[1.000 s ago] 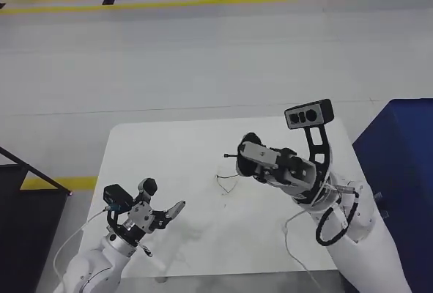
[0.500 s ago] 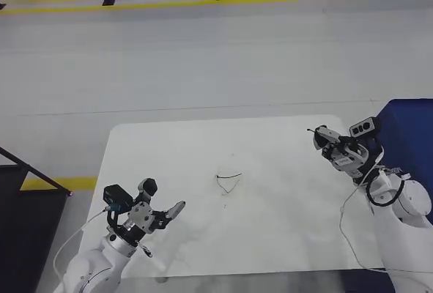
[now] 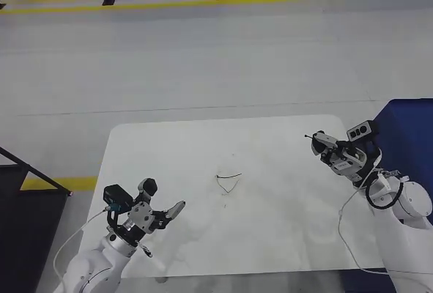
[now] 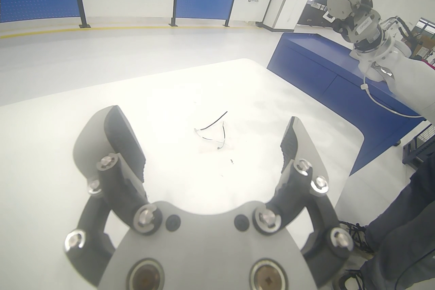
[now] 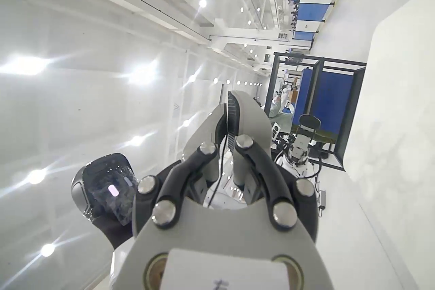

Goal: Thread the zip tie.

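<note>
Right end effector (image 3: 316, 139), raised at the white table's (image 3: 165, 146) 3 o'clock edge, pinches a thin black zip tie (image 3: 307, 135); left end effector (image 4: 204, 117) gapes open at 7 o'clock. Black-and-white strands (image 3: 228, 182) lie mid-table. Threading looks unstarted; next, tip must meet head

1. The flat, wide bench (image 3: 289, 227) is plain white.
2. The thin plastic zip tie loops (image 3: 228, 181) on it are black and white.
3. The left claw (image 4: 204, 119) is shiny grey metal with black lined pads (image 4: 127, 141).
4. The right claw (image 5: 228, 104) is grey and black, and the thin strip (image 3: 308, 136) in it is black.
5. The big box (image 3: 421, 139) is dark blue.
6. The floor line (image 3: 58, 182) is yellow.
</note>
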Robot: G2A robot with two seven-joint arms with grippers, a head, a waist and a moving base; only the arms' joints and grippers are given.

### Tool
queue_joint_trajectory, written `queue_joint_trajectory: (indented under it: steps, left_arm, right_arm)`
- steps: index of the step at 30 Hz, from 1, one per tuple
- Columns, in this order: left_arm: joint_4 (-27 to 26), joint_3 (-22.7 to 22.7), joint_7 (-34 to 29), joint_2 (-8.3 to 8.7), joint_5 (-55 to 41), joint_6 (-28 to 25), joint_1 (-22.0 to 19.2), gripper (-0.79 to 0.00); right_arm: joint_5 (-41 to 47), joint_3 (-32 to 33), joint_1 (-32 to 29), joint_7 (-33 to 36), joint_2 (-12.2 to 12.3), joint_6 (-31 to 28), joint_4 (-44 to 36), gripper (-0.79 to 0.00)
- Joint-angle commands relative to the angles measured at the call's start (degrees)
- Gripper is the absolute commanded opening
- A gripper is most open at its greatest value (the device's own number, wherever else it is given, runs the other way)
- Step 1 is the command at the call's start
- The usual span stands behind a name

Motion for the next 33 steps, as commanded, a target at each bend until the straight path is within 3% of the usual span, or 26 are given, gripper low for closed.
queue_joint_trajectory:
  steps: [1, 9, 11, 15, 21, 33]
  left_arm:
    - [0.0, 0.0, 0.0, 0.0, 0.0, 0.0, 0.0, 0.0]
    - [0.0, 0.0, 0.0, 0.0, 0.0, 0.0, 0.0, 0.0]
    - [-2.53, 1.33, -0.9, -0.1, 0.89, -0.47, -1.37, 0.0]
    - [-4.66, 6.43, -4.83, -0.54, 6.1, -0.1, -7.0, 0.0]
    - [-1.96, 14.29, -7.74, -1.76, 9.32, -0.05, -17.03, 0.0]
    - [-1.96, 14.29, -7.74, -1.76, 9.32, -0.05, -17.03, 0.0]
  right_arm:
    - [0.0, 0.0, 0.0, 0.0, 0.0, 0.0, 0.0, -0.785]
    - [0.0, 0.0, 0.0, 0.0, 0.0, 0.0, 0.0, -0.785]
    - [0.0, 0.0, 0.0, 0.0, 0.0, 0.0, 0.0, -0.785]
    - [0.0, 0.0, 0.0, 0.0, 0.0, 0.0, 0.0, -0.785]
    - [0.0, 0.0, 0.0, 0.0, 0.0, 0.0, 0.0, -0.785]
    - [0.0, 0.0, 0.0, 0.0, 0.0, 0.0, 0.0, -0.785]
